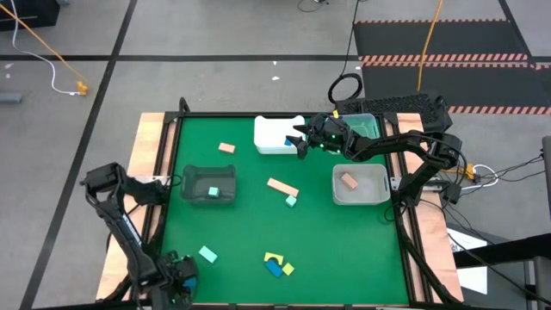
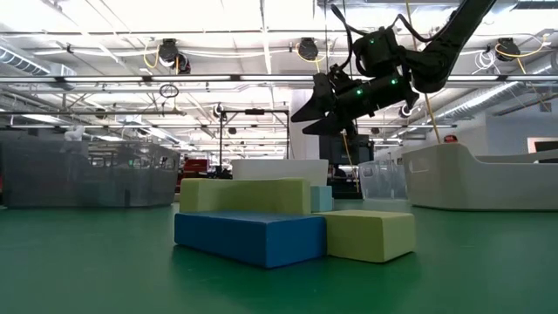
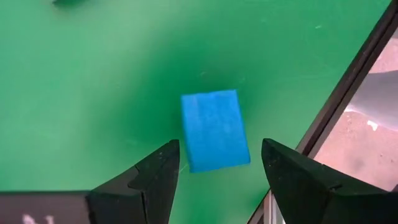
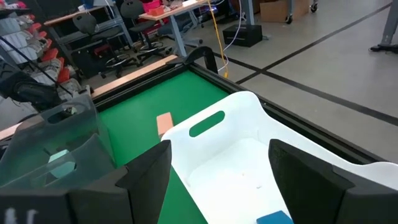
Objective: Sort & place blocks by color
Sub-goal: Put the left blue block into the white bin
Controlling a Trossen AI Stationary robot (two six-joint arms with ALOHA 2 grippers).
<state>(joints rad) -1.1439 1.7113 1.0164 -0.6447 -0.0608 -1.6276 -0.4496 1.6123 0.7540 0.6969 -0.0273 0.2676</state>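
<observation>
From above, you see the right gripper (image 1: 300, 142) hanging over the white bin (image 1: 274, 142) at the far side of the green table (image 1: 250, 220), while the left gripper (image 1: 182, 277) sits low at the near left corner. A blue block (image 1: 289, 140) lies inside the white bin; a tan block (image 1: 348, 180) rests in the clear bin (image 1: 361, 200) to the right, and a mint block (image 1: 213, 191) in the dark bin (image 1: 209, 175) to the left. Loose on the mat you have a tan cube (image 1: 226, 148), a tan bar (image 1: 282, 187) with a mint cube (image 1: 291, 201) just beside it, a mint piece (image 1: 207, 254), and a yellow-and-blue cluster (image 1: 277, 263) near the front edge. At table level, that cluster fills your foreground: a blue bar (image 2: 248, 235) touching yellow blocks (image 2: 366, 234), with the right gripper (image 2: 318, 115) raised behind, its fingers apart and empty. Through the left wrist, you find the open fingers (image 3: 149, 180) straddling a blue block (image 3: 214, 129) on the mat, not touching it. Through the right wrist, your parted fingers (image 4: 146, 177) hover empty above the white bin (image 4: 242, 149).
</observation>
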